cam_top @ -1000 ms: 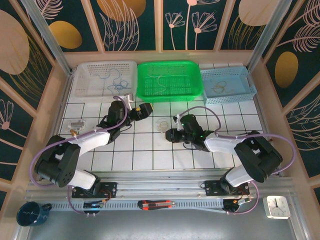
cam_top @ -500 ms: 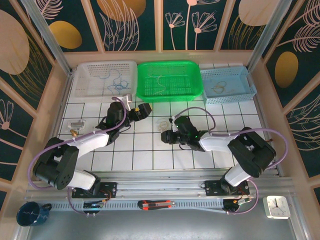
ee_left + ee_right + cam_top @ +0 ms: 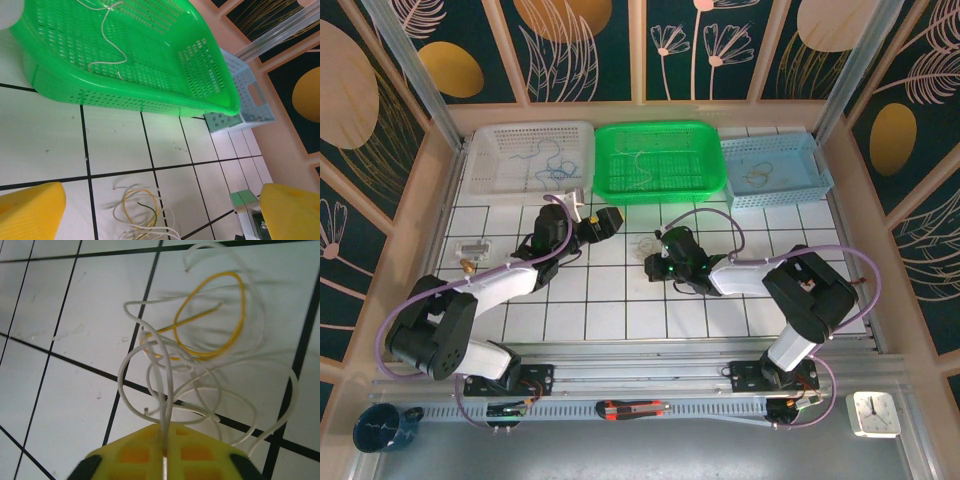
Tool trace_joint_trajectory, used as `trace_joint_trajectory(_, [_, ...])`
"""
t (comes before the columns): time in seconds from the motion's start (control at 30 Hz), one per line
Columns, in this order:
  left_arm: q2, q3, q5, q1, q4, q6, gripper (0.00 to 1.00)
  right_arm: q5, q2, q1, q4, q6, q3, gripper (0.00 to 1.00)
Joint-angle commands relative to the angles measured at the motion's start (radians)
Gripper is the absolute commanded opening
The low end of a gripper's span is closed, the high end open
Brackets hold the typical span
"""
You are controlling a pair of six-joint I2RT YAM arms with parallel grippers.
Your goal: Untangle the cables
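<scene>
Right jaws clench one white strand of the cables point(image 3: 200, 356); left jaws gape wide, near them.

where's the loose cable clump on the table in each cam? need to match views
Top external: cable clump on the white tiles mid-table, in front of the green basket, at the right gripper tip.
Left wrist: the clump sits bottom centre, below the green basket.
Right wrist: the clump is centre frame, one white strand pinched by the right gripper.
Shared landmark: the table's black grid lines.
</scene>
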Motion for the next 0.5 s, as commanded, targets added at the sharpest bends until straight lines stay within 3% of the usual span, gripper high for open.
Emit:
trace_joint_trajectory(0.0, [-0.03, -0.007, 0.013, -0.004, 0.05, 0.004, 0.99, 0.011, -0.054, -0.006, -0.021, -0.021, 0.0, 0.0])
trace_joint_trajectory(0.23, [-0.028, -0.025, 0.039, -0.004, 0.087, -0.012, 0.99, -0.097, -0.194, -0.072, -0.002, 0.0, -0.029, 0.0])
trace_joint_trajectory(0.47, [-0.014, -0.032, 0.088, -0.004, 0.121, -0.037, 0.98, -0.308, -0.249, -0.171, 0.112, 0.05, -0.069, 0.0])
